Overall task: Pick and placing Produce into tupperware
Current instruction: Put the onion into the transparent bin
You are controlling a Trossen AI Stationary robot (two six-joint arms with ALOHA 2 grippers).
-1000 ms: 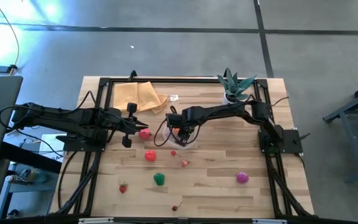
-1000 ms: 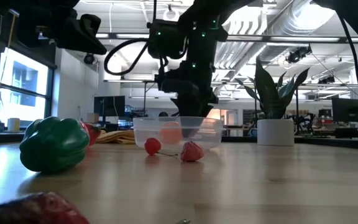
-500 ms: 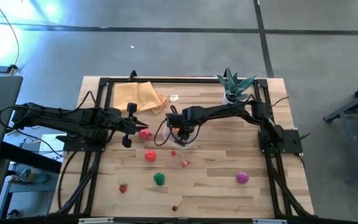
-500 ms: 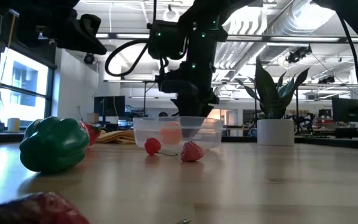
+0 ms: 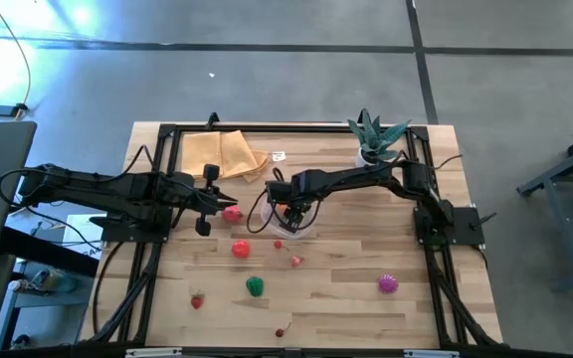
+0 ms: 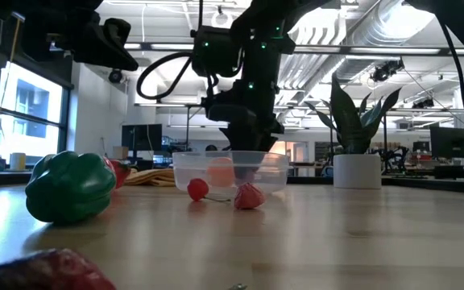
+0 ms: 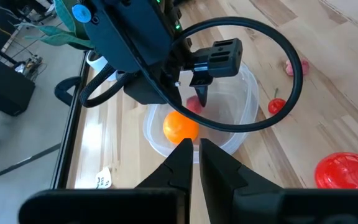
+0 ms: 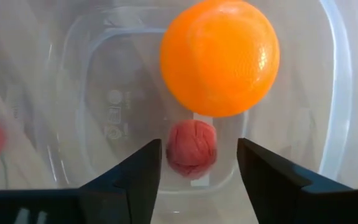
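The clear round tupperware (image 5: pixel 288 221) stands mid-table. An orange fruit (image 8: pixel 219 56) and a small red bumpy piece (image 8: pixel 192 148) both lie on its floor. My right gripper (image 8: pixel 199 162) points down into the tupperware, open, with one finger on either side of the red piece and a gap on each side. My left gripper (image 5: pixel 219 202) hovers shut at the table's left, beside a red fruit (image 5: pixel 231 212). More produce lies loose on the wood: a green pepper (image 5: pixel 255 286), a purple piece (image 5: pixel 388 284), a red fruit (image 5: pixel 240 249) and small red pieces.
A spiky potted plant (image 5: pixel 371 139) stands at the far right, and a folded yellow cloth (image 5: pixel 225 154) lies at the far left. Black frame rails (image 5: pixel 157 199) run along the table's sides. A cherry (image 6: pixel 197 189) and a small red piece (image 6: pixel 249 196) lie just in front of the tupperware.
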